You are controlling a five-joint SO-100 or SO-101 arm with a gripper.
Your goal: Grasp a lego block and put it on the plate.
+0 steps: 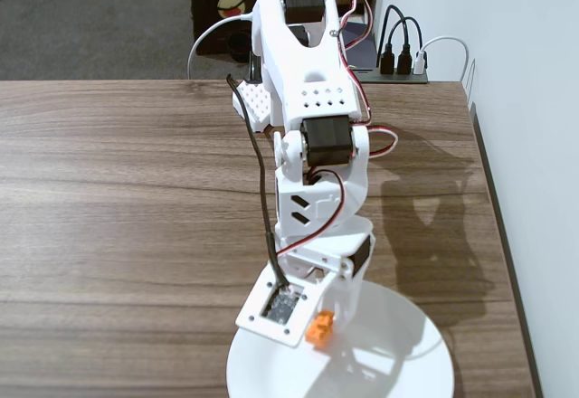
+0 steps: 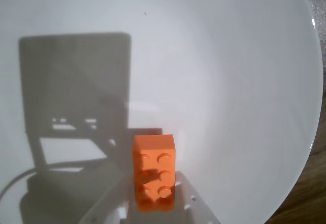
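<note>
The orange lego block [image 2: 154, 173] stands between the white fingers [image 2: 193, 198] at the bottom of the wrist view, studs facing the camera. My gripper [image 2: 153, 182] is shut on it, held just over the white plate [image 2: 229, 56], which fills nearly the whole wrist view. In the fixed view the arm reaches down at the table's front. The gripper [image 1: 318, 322] holds the lego block [image 1: 319, 327] over the left part of the plate [image 1: 398, 362]. I cannot tell whether the block touches the plate.
The plate lies on a wooden table [image 1: 118, 199] near its front edge. The table's right edge [image 1: 493, 199] runs along a white wall. A power strip with plugs [image 1: 398, 59] sits behind the table. A small white perforated part [image 1: 253, 101] lies beside the arm's base.
</note>
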